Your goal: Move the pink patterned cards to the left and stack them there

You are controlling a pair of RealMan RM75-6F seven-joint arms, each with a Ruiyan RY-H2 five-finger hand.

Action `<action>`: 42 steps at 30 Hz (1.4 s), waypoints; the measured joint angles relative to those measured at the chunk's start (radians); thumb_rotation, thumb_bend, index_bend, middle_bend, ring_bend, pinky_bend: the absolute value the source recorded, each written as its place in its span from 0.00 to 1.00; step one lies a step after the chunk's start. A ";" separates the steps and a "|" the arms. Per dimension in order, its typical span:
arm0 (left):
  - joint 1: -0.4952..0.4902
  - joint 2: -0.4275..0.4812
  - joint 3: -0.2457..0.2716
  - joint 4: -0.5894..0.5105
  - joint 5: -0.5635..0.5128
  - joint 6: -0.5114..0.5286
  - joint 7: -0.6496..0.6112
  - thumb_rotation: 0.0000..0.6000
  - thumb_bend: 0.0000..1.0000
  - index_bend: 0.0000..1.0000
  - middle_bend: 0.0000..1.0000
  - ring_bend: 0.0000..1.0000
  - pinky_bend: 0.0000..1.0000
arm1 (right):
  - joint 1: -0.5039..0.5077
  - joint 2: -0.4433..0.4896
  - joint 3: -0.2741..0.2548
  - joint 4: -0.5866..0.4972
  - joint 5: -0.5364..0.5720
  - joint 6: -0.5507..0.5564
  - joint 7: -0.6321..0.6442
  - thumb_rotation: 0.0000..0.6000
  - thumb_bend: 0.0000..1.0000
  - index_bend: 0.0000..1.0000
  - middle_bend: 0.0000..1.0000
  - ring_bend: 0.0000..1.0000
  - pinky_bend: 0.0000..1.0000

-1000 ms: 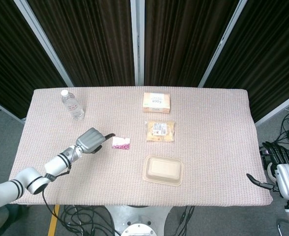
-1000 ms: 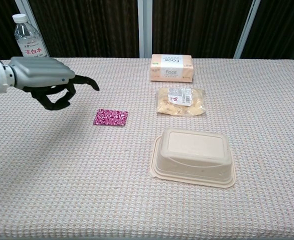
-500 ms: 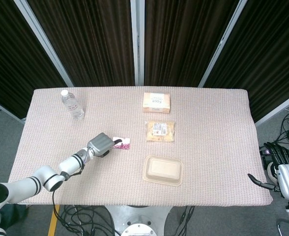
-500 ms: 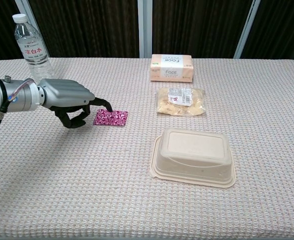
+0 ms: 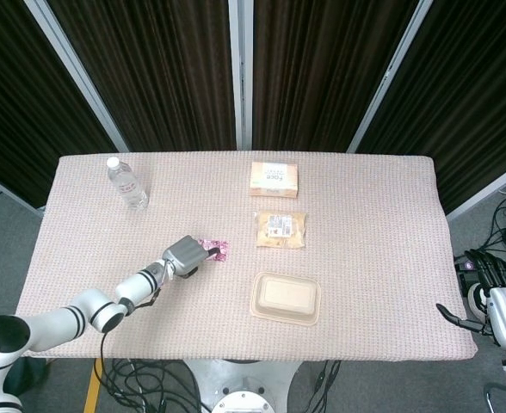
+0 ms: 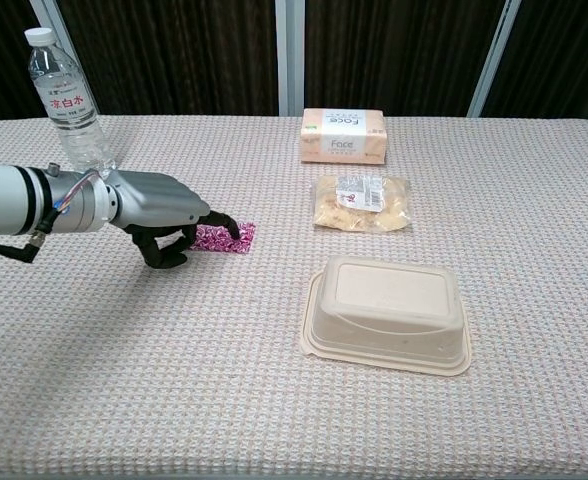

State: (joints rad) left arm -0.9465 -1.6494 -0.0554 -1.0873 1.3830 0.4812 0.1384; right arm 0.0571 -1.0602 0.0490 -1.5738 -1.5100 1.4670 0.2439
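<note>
The pink patterned cards (image 5: pixel 219 250) lie flat on the woven tablecloth, left of centre; only their right part shows (image 6: pixel 237 237). My left hand (image 5: pixel 187 255) is low over their left part, a dark fingertip (image 6: pixel 230 226) resting on top of them and the other fingers curled by their left edge (image 6: pixel 159 212). Whether it grips them is not visible. My right hand (image 5: pixel 485 305) hangs off the table's right front corner, holding nothing, one finger stretched out.
A water bottle (image 6: pixel 69 100) stands at the back left. A tissue box (image 6: pixel 344 136) sits at the back centre with a snack bag (image 6: pixel 362 201) in front of it. A beige lidded container (image 6: pixel 387 312) lies right of the cards.
My left hand has moved right and down, from hovering left of the cards to lying over their left part with a fingertip on them. The right hand has stayed put.
</note>
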 measured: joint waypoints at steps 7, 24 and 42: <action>0.008 0.065 0.020 -0.069 -0.071 -0.008 0.074 1.00 0.54 0.22 0.81 0.86 0.85 | 0.005 -0.003 0.002 -0.001 -0.004 -0.002 -0.001 0.43 0.09 0.07 0.08 0.00 0.04; 0.039 0.191 0.119 -0.167 -0.245 0.003 0.224 1.00 0.54 0.25 0.81 0.86 0.84 | 0.003 0.004 0.002 -0.013 -0.011 0.007 -0.008 0.42 0.09 0.07 0.08 0.00 0.04; 0.037 0.200 0.071 -0.260 -0.310 0.151 0.279 1.00 0.54 0.25 0.81 0.85 0.84 | -0.008 0.008 0.000 -0.007 -0.010 0.021 0.002 0.44 0.09 0.07 0.08 0.00 0.04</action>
State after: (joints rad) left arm -0.9094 -1.4494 0.0156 -1.3475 1.0726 0.6323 0.4177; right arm 0.0493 -1.0525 0.0486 -1.5811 -1.5203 1.4877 0.2460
